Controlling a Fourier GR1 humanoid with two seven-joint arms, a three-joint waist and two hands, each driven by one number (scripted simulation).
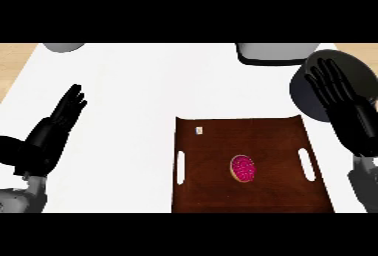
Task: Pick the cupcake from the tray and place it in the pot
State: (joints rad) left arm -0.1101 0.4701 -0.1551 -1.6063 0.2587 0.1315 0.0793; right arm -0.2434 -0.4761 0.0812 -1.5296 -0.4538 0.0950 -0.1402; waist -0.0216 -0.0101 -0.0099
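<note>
A cupcake [243,168] with pink topping sits on the brown tray [221,140], a little right of the tray's middle. The dark grey pot [363,80] stands at the right edge of the counter, behind the tray's far right corner. My right hand [341,102] is open, fingers straight and pointing away, held over the pot's left part and hiding some of it. It is well above and to the right of the cupcake. My left hand [53,130] rests open at the left side of the counter, far from the tray.
A grey object with a dark rim [273,54] lies at the counter's far edge, just left of the pot. A pale grey rounded object [63,47] shows at the far left edge. Wooden floor shows beyond the counter's left side.
</note>
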